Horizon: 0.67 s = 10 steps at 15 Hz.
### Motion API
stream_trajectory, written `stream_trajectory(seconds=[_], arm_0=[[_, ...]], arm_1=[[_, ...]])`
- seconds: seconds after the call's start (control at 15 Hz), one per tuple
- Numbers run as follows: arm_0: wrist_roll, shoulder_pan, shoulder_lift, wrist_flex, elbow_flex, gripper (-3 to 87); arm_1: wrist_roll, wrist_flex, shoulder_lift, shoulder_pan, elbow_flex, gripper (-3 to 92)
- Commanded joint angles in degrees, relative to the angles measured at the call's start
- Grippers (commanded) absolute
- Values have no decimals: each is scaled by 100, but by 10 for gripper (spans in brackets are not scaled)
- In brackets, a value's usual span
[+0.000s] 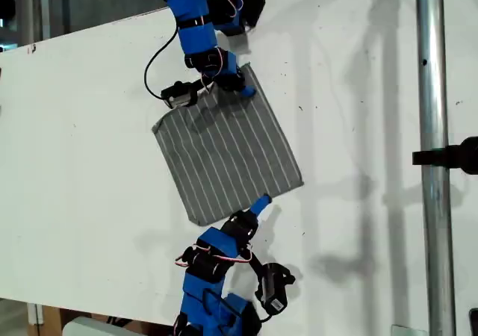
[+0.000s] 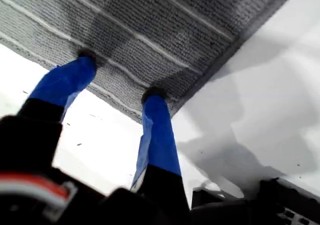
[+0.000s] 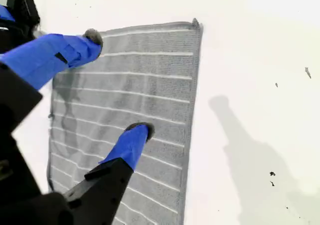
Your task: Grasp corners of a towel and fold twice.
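Observation:
The grey striped towel [image 1: 228,149] lies flat on the white table, turned diagonally. My first gripper [image 1: 243,81] comes in from the exterior view's top and sits at the towel's uppermost corner [image 1: 246,68]. In the first wrist view it [image 2: 120,75] is half open and closing, and both blue fingertips [image 2: 152,95] rest on the towel's edge strip beside that corner [image 2: 170,116]. My second gripper [image 1: 258,204] reaches from the exterior view's bottom to the towel's lower edge. It [image 3: 117,82] is open over the cloth, with a corner [image 3: 195,23] beyond it. It does not touch the towel.
A vertical metal pole [image 1: 429,127] with a black clamp [image 1: 448,157] stands at the exterior view's right. A black cable [image 1: 151,75] loops beside the first arm. The table's front edge [image 1: 89,310] runs along the exterior view's bottom left.

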Motion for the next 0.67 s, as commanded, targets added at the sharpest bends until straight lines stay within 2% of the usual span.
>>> stream_trajectory(seconds=[0.0,0.13,0.27,0.6], arm_0=[[-97,-18,35,97,-308,284],[-132,-26,0,141,-290,284],[-141,-26,-9,158,-343,285],[-97,-79,-105,176,-448,285]], arm_1=[[-97,-369,9,-158,-202,201],[-53,-571,-26,-220,-255,201],[97,-360,62,-229,-316,226],[536,1441,1468,-439,-729,262]])
